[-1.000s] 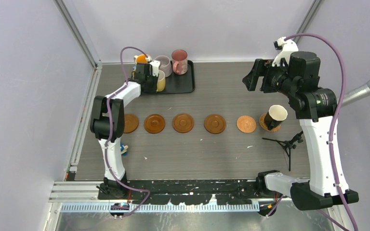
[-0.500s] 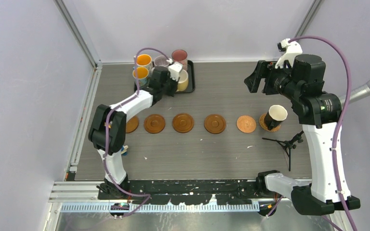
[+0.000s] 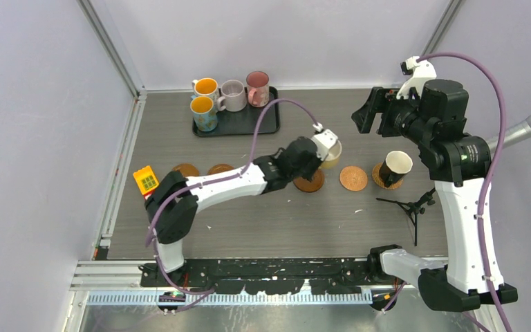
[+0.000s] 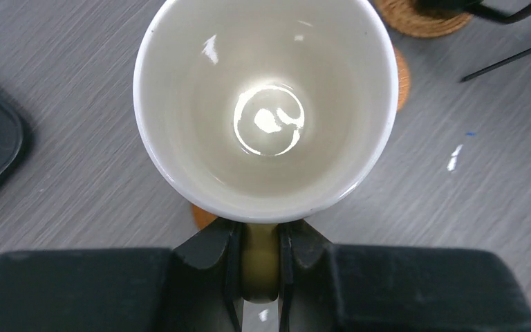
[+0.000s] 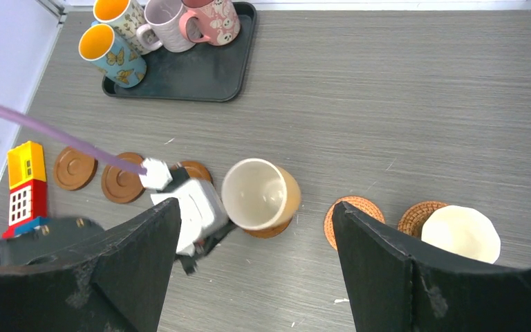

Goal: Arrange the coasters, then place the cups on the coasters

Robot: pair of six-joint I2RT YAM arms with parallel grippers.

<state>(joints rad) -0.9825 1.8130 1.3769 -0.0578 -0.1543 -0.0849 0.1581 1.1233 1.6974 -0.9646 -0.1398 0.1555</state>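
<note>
A: The left gripper (image 4: 259,242) was clamped hard on the handle of the cream-yellow mug (image 4: 266,104), one finger on either side, with the mug's mouth wide open to the wrist camera!

B: And that mug sat near the centre of the overhead frame, over the fourth coaster (image 3: 310,185) from the left. A brown sliver showed beneath its base. Was it down, or a hair above? I couldn't tell.

A: The right gripper (image 3: 365,111) hung in the upper right of that frame, jaws spread wide with nothing between them.

B: Just below it, the black mug (image 3: 395,167) stood on the end coaster (image 3: 377,174), its white inside showing.

A: Between the two mugs lay one bare coaster (image 3: 353,178). To the left were three more coasters (image 5: 74,168) in the row, partly hidden overhead by the left arm.

B: In the upper left, the black tray (image 3: 256,121) held four mugs. They were the white mug with orange inside (image 3: 206,87), the blue butterfly mug (image 3: 204,112), the lilac mug (image 3: 234,95) and the pink mug (image 3: 257,88), bunched along its far and left side.

A: And a yellow toy block (image 3: 146,181) lay at the left of the frame, near the row's left end.
</note>
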